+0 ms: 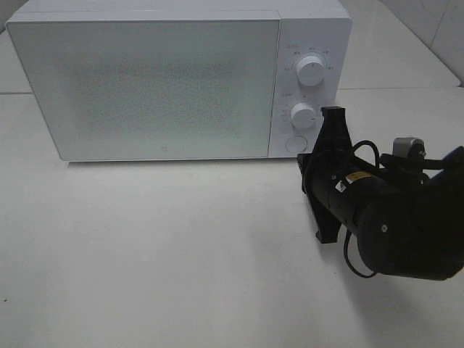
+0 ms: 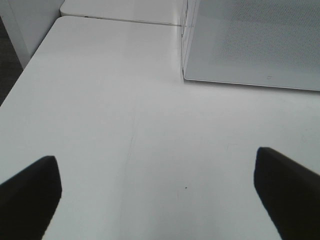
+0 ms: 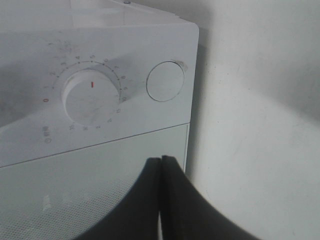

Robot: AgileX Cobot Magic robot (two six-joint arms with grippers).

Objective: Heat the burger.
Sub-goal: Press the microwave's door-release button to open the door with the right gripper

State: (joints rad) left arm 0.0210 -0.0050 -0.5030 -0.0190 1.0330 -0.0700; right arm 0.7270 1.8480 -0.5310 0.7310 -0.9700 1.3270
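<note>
The burger is out of view. A white microwave (image 1: 152, 87) stands at the back of the table with its door closed; it also shows in the left wrist view (image 2: 255, 45). My right gripper (image 1: 333, 113) is shut and empty, its tip just right of the lower knob (image 1: 304, 116) and above the round button (image 1: 293, 143). In the right wrist view the closed fingertips (image 3: 161, 160) sit in front of the door edge, near the knob (image 3: 91, 97) and the button (image 3: 165, 81). My left gripper (image 2: 155, 157) is open and empty over the bare table.
An upper knob (image 1: 311, 71) sits on the microwave's control panel. The white table (image 1: 181, 246) stretches in front of the microwave. The table's left edge (image 2: 20, 75) shows in the left wrist view. A second white surface adjoins the table behind.
</note>
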